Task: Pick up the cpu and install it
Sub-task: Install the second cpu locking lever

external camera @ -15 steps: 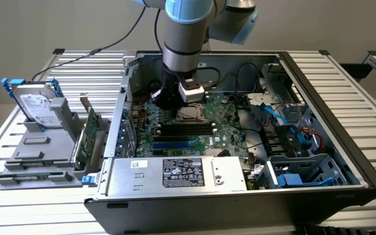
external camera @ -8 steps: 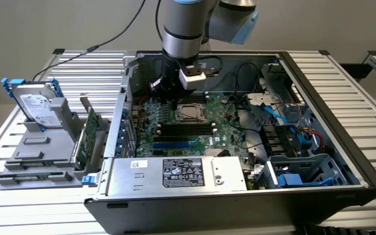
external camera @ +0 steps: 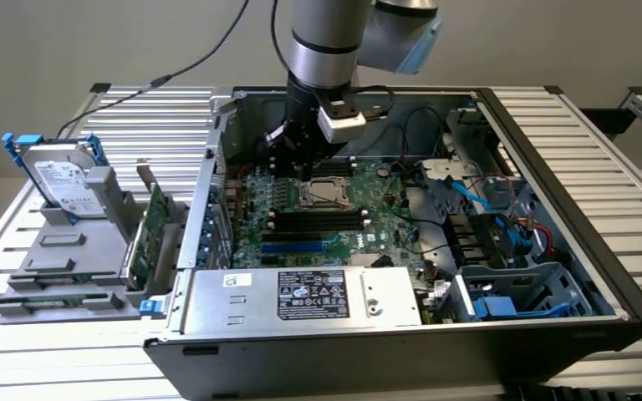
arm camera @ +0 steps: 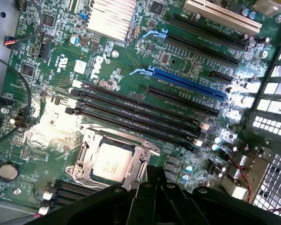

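In the wrist view the end effector (arm camera: 154,197) is cut off by the frame edge and covers one corner of the cpu (arm camera: 111,161) socket. In the exterior view the arm (external camera: 327,33) runs off the top, and the power supply label (external camera: 312,296) is too small to read.

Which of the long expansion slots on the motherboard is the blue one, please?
The blue slot lies between two black expansion slots, second from the memory slots.

Labels on power supply (external camera: 310,294) and hard drive (external camera: 63,182): print unreadable.
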`<state>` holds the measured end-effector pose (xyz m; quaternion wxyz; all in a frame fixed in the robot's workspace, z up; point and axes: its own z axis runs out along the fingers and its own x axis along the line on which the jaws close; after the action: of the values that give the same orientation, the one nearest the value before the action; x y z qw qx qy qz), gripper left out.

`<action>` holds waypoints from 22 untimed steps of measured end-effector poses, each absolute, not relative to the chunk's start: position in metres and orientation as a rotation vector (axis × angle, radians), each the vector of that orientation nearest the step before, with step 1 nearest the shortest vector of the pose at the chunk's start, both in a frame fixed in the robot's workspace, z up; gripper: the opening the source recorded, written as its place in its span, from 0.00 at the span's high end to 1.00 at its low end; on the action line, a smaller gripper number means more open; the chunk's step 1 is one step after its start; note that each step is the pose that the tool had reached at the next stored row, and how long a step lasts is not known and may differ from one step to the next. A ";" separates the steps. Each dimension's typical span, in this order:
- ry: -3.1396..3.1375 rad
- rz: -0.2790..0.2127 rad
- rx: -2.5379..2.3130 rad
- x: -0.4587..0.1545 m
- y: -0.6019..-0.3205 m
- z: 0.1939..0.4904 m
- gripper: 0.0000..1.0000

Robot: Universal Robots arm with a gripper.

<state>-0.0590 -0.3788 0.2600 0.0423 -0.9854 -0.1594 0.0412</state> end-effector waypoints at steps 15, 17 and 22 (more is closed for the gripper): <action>-0.488 0.126 -3.015 -0.059 -0.398 0.243 0.89; -0.488 0.126 -3.014 -0.059 -0.398 0.240 0.89; -0.485 0.126 -3.015 -0.059 -0.397 0.233 0.89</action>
<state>-0.0593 -0.3970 0.2333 0.0427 -0.9855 -0.1587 0.0411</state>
